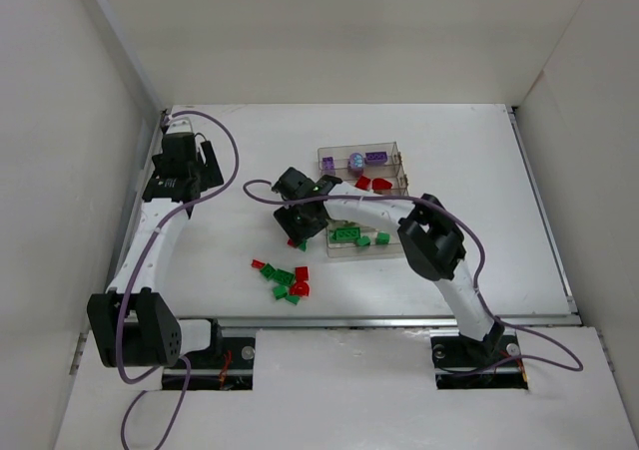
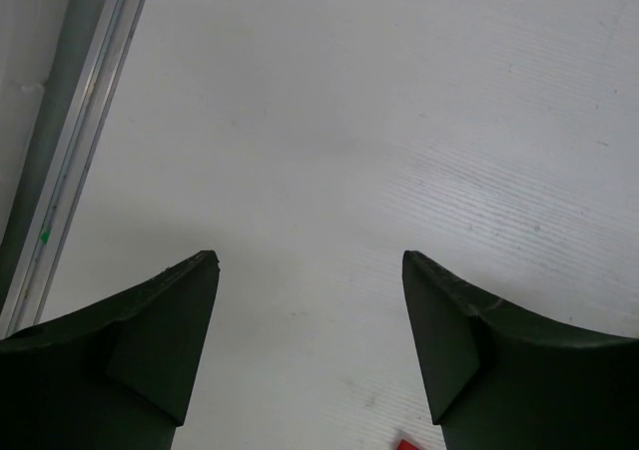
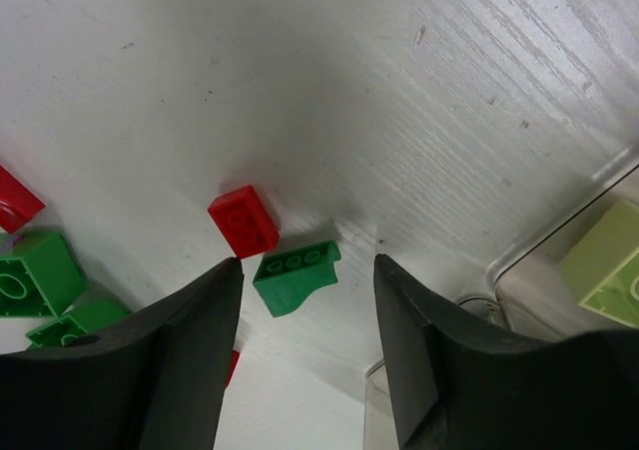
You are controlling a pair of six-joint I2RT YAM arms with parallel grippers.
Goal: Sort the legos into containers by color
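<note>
- Top external view: the bench [image 1: 469,151] carries the divided tray [image 1: 396,148] right of centre. Purple pieces lie in its far compartment, red in the next, and green in the nearest.
- The right arm reaches across to the tray's left side. The left arm is parked well apart, near the far left edge.
- The right end effector [image 3: 308,262] is open and points down at the bench, gripping nothing.
- The left end effector [image 2: 310,260] is also open and empty, over bare bench.
- Loose bricks [image 1: 285,282] lie scattered on the bench nearer the arm bases, left of the tray and not yet sorted.
- A green brick [image 3: 295,275] lies flat on the bench in the gap between the right fingers, nearer the left one and skewed to both.
- A red brick [image 3: 243,221] lies just beside it, close to the left finger's tip.
- Risk: closing now could catch or nudge the red brick along with the green.
- Risk: because the green brick lies skewed, it might twist or squirt out as the fingers meet it.
- Risk: the tray corner, holding a lime brick [image 3: 604,265], is near the right finger, so a sideways correction could bump it.
</note>
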